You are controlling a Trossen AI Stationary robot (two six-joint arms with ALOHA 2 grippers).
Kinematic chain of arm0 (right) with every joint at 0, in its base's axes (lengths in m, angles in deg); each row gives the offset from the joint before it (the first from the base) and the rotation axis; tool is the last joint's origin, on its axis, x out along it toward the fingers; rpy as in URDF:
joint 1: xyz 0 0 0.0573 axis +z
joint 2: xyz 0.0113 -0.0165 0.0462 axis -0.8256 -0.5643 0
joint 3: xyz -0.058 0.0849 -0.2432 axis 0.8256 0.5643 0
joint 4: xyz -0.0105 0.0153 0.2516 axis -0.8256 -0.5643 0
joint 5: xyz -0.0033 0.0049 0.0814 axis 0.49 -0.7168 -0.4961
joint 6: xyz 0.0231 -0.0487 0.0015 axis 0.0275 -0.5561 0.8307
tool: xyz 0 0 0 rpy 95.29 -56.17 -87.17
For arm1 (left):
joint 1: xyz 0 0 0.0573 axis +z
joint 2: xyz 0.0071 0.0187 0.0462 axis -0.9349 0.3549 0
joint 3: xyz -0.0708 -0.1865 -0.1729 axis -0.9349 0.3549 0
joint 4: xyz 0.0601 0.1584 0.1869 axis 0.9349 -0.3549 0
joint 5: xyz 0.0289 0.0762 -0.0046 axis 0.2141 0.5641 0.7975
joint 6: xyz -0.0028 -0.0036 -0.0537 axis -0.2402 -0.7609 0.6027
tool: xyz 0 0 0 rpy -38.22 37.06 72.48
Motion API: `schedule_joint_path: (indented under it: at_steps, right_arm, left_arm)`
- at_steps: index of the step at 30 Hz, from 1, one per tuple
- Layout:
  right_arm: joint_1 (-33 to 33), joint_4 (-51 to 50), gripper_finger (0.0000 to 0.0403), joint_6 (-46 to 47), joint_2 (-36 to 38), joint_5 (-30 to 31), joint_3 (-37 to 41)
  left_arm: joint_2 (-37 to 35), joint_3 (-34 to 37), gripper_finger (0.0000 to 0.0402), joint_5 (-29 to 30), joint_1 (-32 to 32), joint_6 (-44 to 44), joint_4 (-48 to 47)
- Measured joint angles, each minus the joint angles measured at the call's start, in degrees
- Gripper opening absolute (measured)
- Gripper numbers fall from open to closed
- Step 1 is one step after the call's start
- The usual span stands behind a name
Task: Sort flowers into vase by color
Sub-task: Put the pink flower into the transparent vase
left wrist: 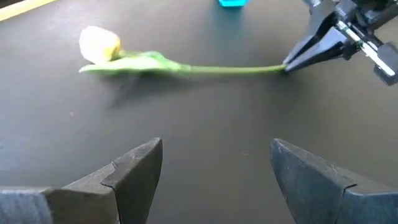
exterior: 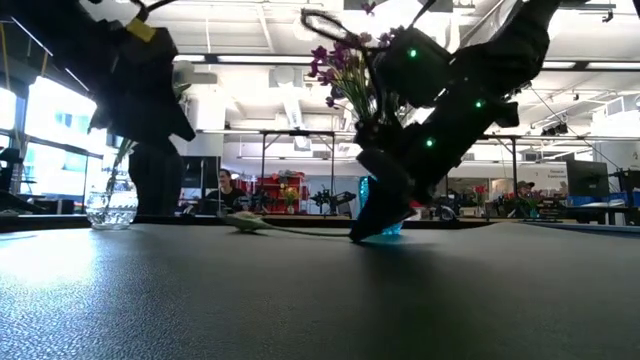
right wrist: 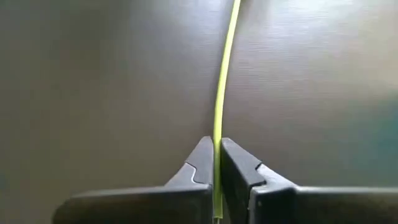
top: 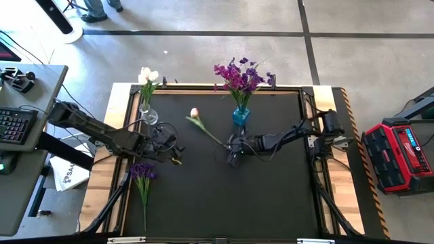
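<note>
A pink-budded tulip (top: 203, 125) lies on the black mat, its bud (left wrist: 99, 45) toward the far left and its stem running to my right gripper (top: 232, 152), which is shut on the stem's end. My left gripper (left wrist: 214, 168) is open and empty, low over the mat left of the tulip (top: 175, 154). A purple flower (top: 142, 173) lies flat on the mat at the near left. A clear vase (top: 148, 115) holds white tulips. A blue vase (top: 241, 115) holds purple flowers. My right gripper pinches the tulip's thin green stem (right wrist: 217, 140) between its two fingertips, at the stem's free end (left wrist: 281, 68). The fingers slant down from the table's right side and lie along the stem. The stem and bud rest on the mat.
The mat sits in a black frame on a wooden table. Both vases stand near the far edge. A red case (top: 400, 152) sits off the table's right side, and a desk with a keyboard (top: 17, 125) off its left. Bare mat lies at the near right.
</note>
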Motion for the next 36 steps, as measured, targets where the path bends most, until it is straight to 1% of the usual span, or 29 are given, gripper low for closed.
schedule_joint_path:
  at_steps: [2,5,6,10,12,14,17,21,24,26,28,30,31,33,36]
  right_arm:
    - [1.07,0.05,0.0001,-0.07,-0.41,-1.54,-1.04]
    - [2.77,-0.97,0.0001,-0.09,-1.14,-1.56,-3.93]
    - [3.33,-1.11,0.0001,0.64,-1.67,-0.95,-5.13]
    - [5.42,-3.65,0.0000,9.25,-4.81,3.66,-10.62]
    - [6.37,-4.14,0.0002,10.82,-7.16,4.29,-13.61]
    - [7.01,-4.78,0.0009,10.97,-9.59,3.58,-16.64]
    - [7.25,-8.79,0.0040,8.53,-11.75,0.56,-21.08]
    - [6.62,-15.59,0.0115,3.15,-11.56,1.16,-24.94]
    - [6.55,-19.55,0.0169,-0.35,-9.31,4.92,-26.11]
    - [6.91,-22.81,0.0194,-0.62,-7.32,9.87,-26.20]
    - [7.75,-25.77,0.0208,-0.18,-5.60,15.78,-25.26]
    - [8.82,-27.56,0.0211,0.78,-4.48,21.29,-23.64]
    - [9.47,-27.55,0.0211,1.28,-4.02,22.98,-22.73]
    - [10.61,-27.23,0.0207,2.59,-3.33,24.92,-20.97]
    - [11.96,-25.58,0.0199,3.84,-3.20,25.90,-19.17]
  left_arm:
    - [0.48,0.00,0.0284,0.02,-0.29,-1.02,2.41]
    - [1.25,-0.02,0.0284,0.05,-0.46,-2.00,3.59]
    - [1.57,-0.02,0.0284,0.00,-0.47,-1.99,3.84]
    - [2.99,-0.02,0.0284,-0.16,-1.29,-0.40,3.08]
    - [3.56,0.04,0.0284,-0.61,-1.68,1.51,1.91]
    - [3.65,0.02,0.0284,-1.59,-2.00,4.04,0.42]
    - [3.60,0.02,0.0284,-3.57,-2.50,10.61,-3.86]
    - [4.39,0.02,0.0284,-5.01,-4.00,22.91,-11.23]
    - [6.40,0.02,0.0284,-4.79,-5.71,30.20,-13.59]
    - [8.52,0.02,0.0284,-4.30,-6.63,33.58,-12.86]
    - [11.33,0.02,0.0284,-1.65,-7.37,37.14,-11.12]
    - [14.53,-0.02,0.0284,0.67,-7.50,40.86,-8.74]
    - [16.12,-0.02,0.0284,0.92,-7.14,42.64,-8.18]
    - [18.97,-0.02,0.0284,1.45,-5.38,44.29,-7.43]
    - [22.13,-0.02,0.0284,1.88,-2.07,44.47,-7.22]
